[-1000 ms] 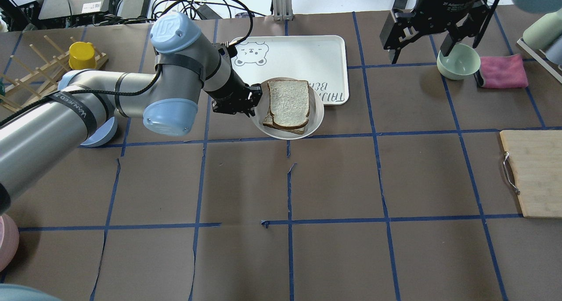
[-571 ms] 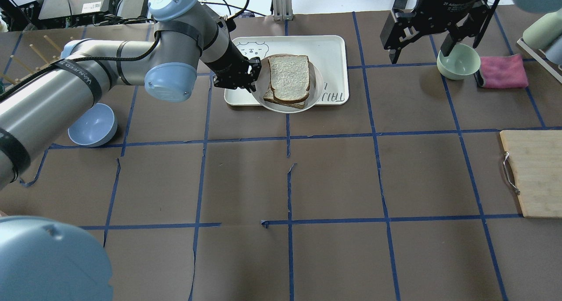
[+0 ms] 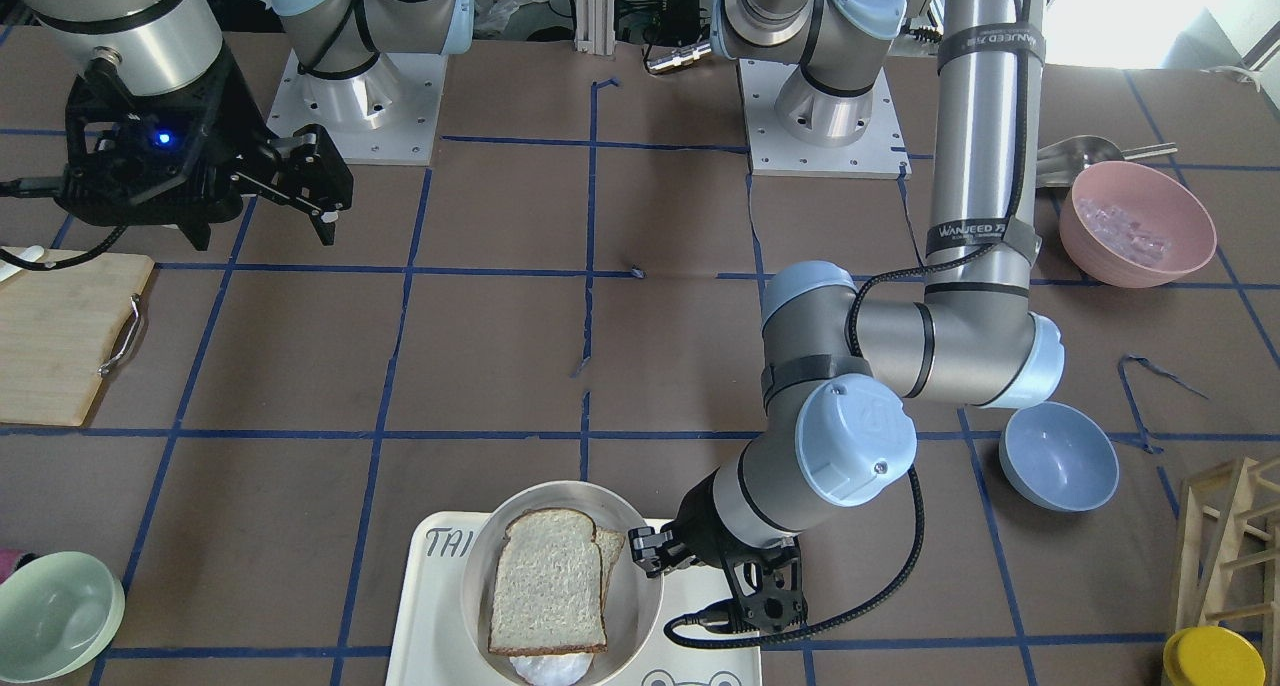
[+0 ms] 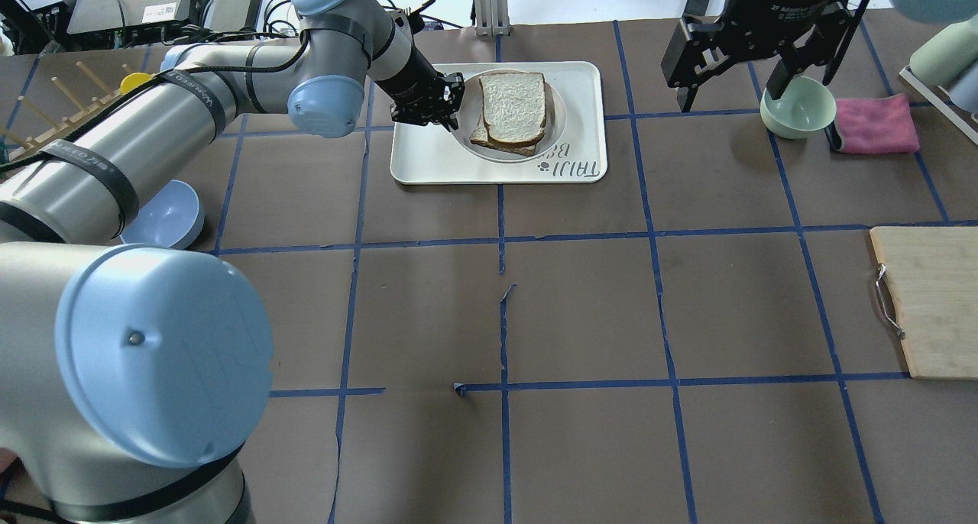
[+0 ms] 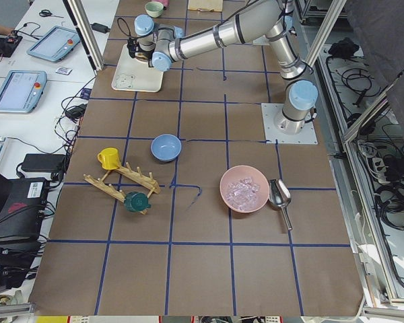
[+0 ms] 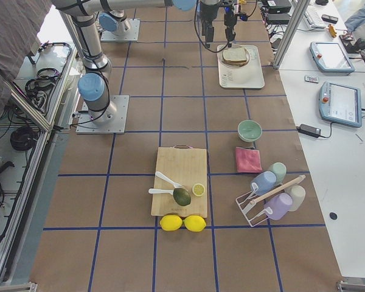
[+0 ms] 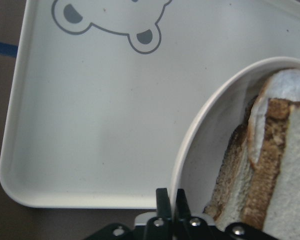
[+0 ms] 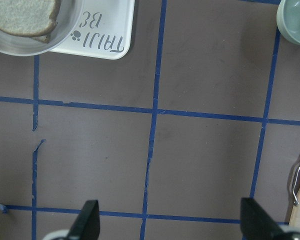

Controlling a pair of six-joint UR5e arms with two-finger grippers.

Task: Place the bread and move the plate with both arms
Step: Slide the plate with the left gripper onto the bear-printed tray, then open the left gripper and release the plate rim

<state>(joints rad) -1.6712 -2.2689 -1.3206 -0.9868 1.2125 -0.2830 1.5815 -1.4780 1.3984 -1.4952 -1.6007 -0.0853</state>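
Left pincer [image 4: 449,105] clenched on plate [image 4: 561,127] rim, bread [image 4: 513,105] carried on it, over tray [image 4: 428,157] at counter's [image 4: 581,310] far side. Should be held level, lowered gently tbh. Right pincer [image 8: 172,222] spread wide, empty.

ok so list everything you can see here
bread: one, pale, brown crust, on plate
smaller slice: one, under bread
plate: one, cream, over tray
tray: one, white, far centre
green bowl: one, beside pink cloth
blue bowl: one, left side
pink bowl: one, holding ice, beside metal scoop
cutting board: one, wooden, right side
lemons: two, yellow, beside board
wooden rack: one, left, with yellow cup, teal cup
pastel cups: four, right side
left gripper: black, shut on plate rim
right gripper: black, open, near green bowl
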